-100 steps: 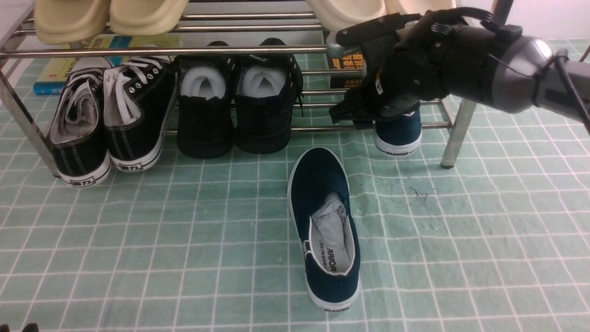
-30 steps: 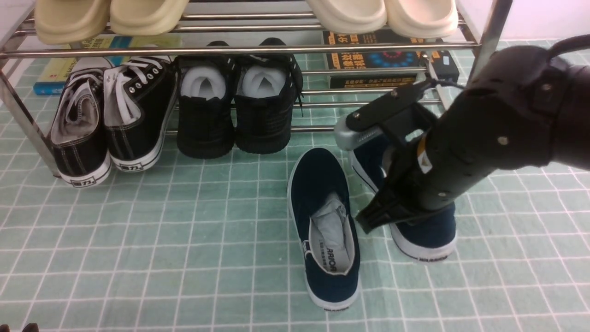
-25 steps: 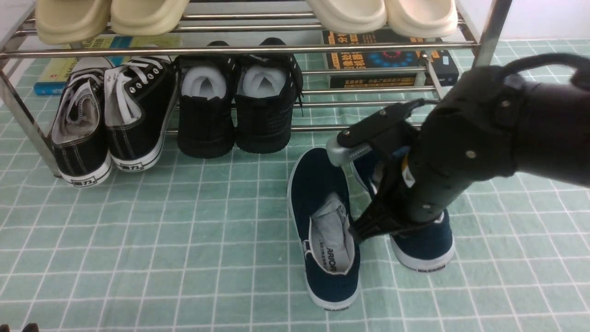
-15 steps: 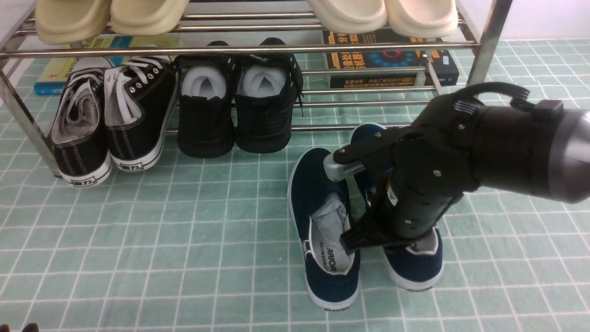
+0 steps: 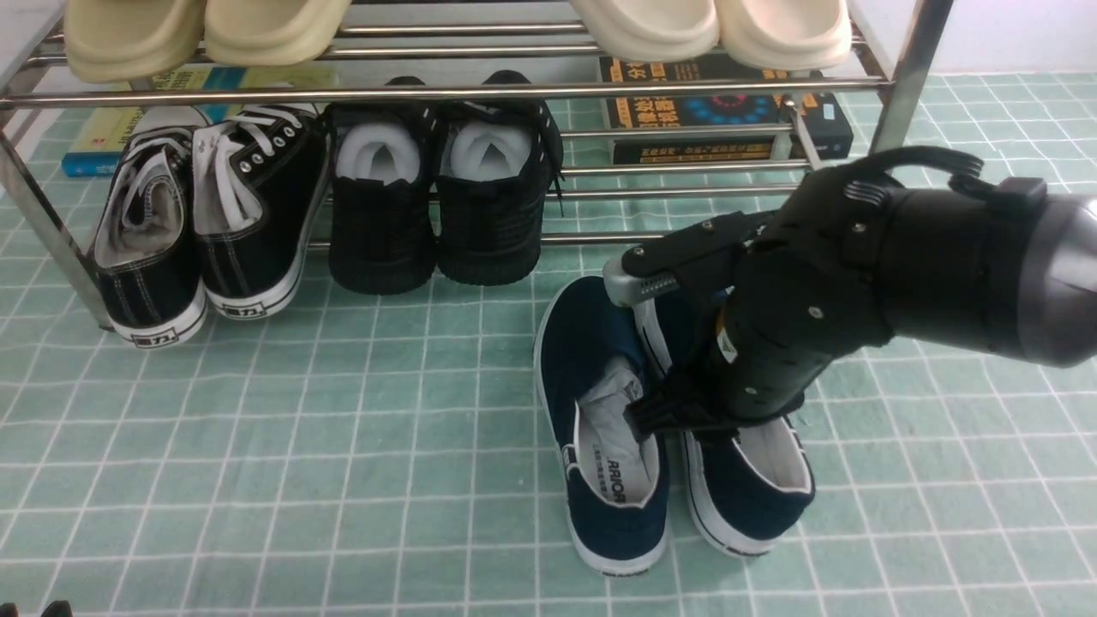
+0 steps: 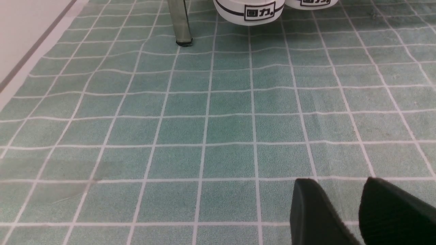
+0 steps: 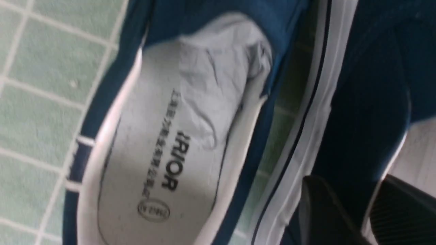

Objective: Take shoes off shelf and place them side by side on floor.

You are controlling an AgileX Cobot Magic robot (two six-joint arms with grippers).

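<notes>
The second shoe [image 5: 746, 497] sits in the lower right of the centre, just beside the first shoe [image 5: 613, 523] on the green floor [image 5: 360, 463], toes pointing up the frame. The right gripper [image 7: 354, 207] is over the second shoe's near side wall, one fingertip outside the collar and the other at the opening. Whether it still pinches the canvas or has let go, I cannot tell. The left gripper [image 5: 38, 610] shows only its tips at the lower left edge, with a narrow gap between them and nothing held.

To finish well, the right fingers should part enough to free the side wall, then rise straight up before the arm swings away; a sideways pull could drag the collar and turn the shoe. The heels are near level, so at most a slight nudge seems called for.

The first shoe is the closest obstacle, its collar right by the gripper. Above, the shelf [image 5: 480, 92] crosses the upper frame, bearing cream clogs [image 5: 784, 34], so the lift should keep clear of its front bar. Black lace-up sneakers [image 5: 257, 197] and all-black shoes [image 5: 488, 206] stand at upper left and upper centre, out of the way.
</notes>
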